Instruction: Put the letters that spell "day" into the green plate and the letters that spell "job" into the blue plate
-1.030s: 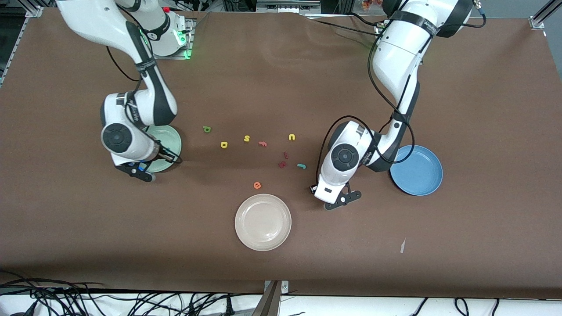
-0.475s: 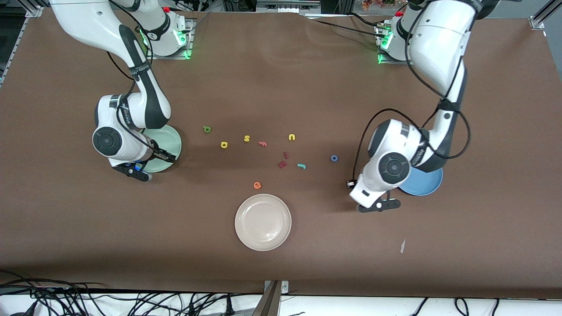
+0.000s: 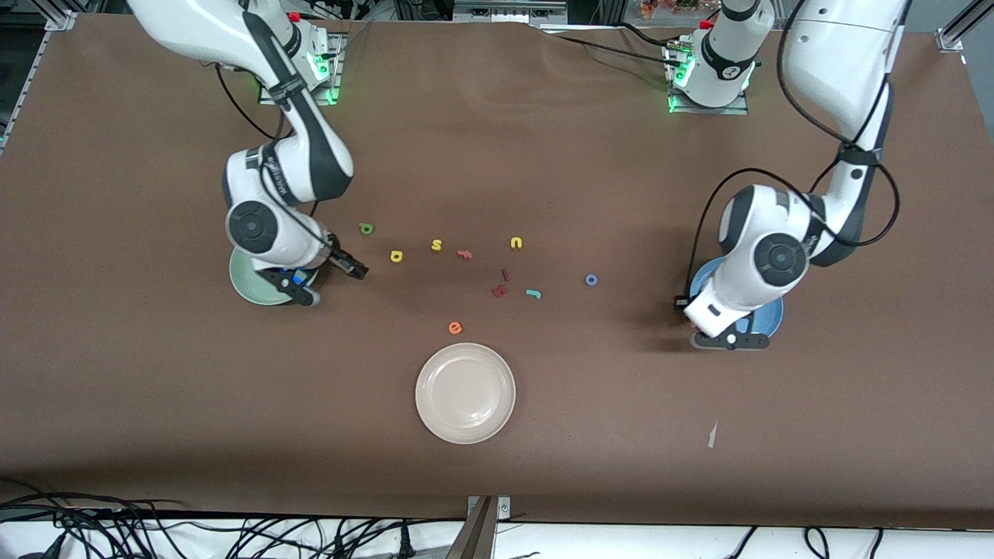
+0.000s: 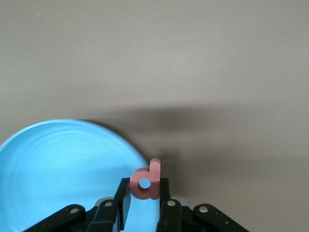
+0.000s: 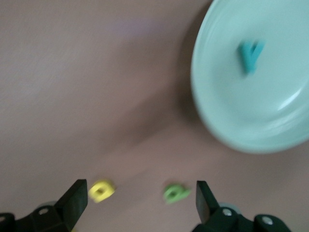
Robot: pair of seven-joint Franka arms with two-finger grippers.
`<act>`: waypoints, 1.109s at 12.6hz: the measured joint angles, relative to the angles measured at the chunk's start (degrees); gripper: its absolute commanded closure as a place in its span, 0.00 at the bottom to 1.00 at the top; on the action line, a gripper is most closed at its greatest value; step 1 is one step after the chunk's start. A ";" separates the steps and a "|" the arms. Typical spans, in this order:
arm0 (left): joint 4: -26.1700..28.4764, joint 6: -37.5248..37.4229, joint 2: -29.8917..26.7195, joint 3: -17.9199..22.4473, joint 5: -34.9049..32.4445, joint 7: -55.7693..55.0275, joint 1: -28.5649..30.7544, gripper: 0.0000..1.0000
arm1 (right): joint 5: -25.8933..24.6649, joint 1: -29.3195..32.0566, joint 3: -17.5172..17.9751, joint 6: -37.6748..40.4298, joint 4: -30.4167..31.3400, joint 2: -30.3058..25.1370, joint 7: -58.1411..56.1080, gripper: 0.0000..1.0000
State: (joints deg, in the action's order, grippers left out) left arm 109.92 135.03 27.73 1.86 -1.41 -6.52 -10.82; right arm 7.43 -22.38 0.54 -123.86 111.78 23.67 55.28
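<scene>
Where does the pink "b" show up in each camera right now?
Front view: not visible, hidden under the left arm's wrist over the blue plate.
Left wrist view: the pink "b" is pinched in the left gripper, at the blue plate's rim.
Right wrist view: not in it.
Shared landmark: the blue plate.

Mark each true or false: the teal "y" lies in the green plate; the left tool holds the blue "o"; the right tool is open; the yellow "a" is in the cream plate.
1. The teal "y" lies in the green plate. True.
2. The left tool holds the blue "o". False: it grips the salmon-pink "b" at the blue plate; the blue "o" lies on the table.
3. The right tool is open. True.
4. The yellow "a" is in the cream plate. False: it lies on the table; the cream plate holds nothing.
</scene>
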 measured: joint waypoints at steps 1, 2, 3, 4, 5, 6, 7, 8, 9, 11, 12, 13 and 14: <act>2.87 2.65 -1.02 0.02 0.00 3.01 1.74 0.82 | -0.06 -0.54 1.58 -1.28 0.03 -0.05 4.44 0.04; 5.22 5.03 -1.61 0.03 0.00 5.23 3.21 0.18 | -0.06 -1.51 2.29 -2.66 0.33 -0.02 7.59 0.04; 6.60 6.22 -1.83 0.02 0.00 6.39 3.99 0.00 | -0.06 -2.21 2.46 -4.14 0.95 0.04 9.33 0.07; 7.13 6.58 -1.87 -0.01 0.00 6.77 4.24 0.00 | -0.06 -2.46 2.45 -5.83 1.98 0.15 10.42 0.09; 7.04 6.58 -1.94 -0.18 0.00 6.76 4.24 0.00 | -0.06 -2.56 2.45 -7.85 3.32 0.30 11.26 0.09; 6.47 6.09 -2.20 -0.49 0.01 6.69 4.18 0.00 | -0.06 -3.04 2.46 -10.08 4.67 0.55 11.85 0.09; 5.45 4.51 -2.60 -0.86 0.02 6.10 4.01 0.00 | -0.06 -3.72 2.47 -12.50 6.17 0.81 12.37 0.09; 4.40 2.94 -2.93 -1.60 0.03 4.24 3.85 0.00 | -0.06 -4.27 2.48 -15.50 7.96 1.07 12.70 0.09; 3.68 2.06 -3.14 -3.14 0.03 1.15 3.75 0.00 | -0.06 -4.66 2.48 -18.97 9.87 1.34 12.89 0.09; 3.28 1.81 -3.12 -7.50 0.03 -6.59 3.13 0.00 | -0.06 -4.99 2.48 -22.34 12.06 1.63 12.99 0.12; 3.28 1.82 -3.01 -9.64 0.03 -10.32 2.63 0.00 | -0.06 -4.99 2.45 -22.61 12.27 1.69 13.01 0.12; 3.27 1.85 -2.90 -11.30 0.03 -13.55 2.10 0.00 | -0.06 -4.98 2.40 -22.74 12.25 1.80 13.02 0.12; 3.10 1.88 -2.69 -12.30 0.03 -16.76 0.99 0.00 | -0.06 -4.97 2.34 -22.87 12.18 2.05 13.02 0.16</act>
State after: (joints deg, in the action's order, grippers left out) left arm 113.02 136.91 25.04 -10.44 -1.38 -23.28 -9.83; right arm 7.37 -27.35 2.87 -146.74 123.96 25.72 68.30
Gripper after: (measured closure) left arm 0.000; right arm 0.119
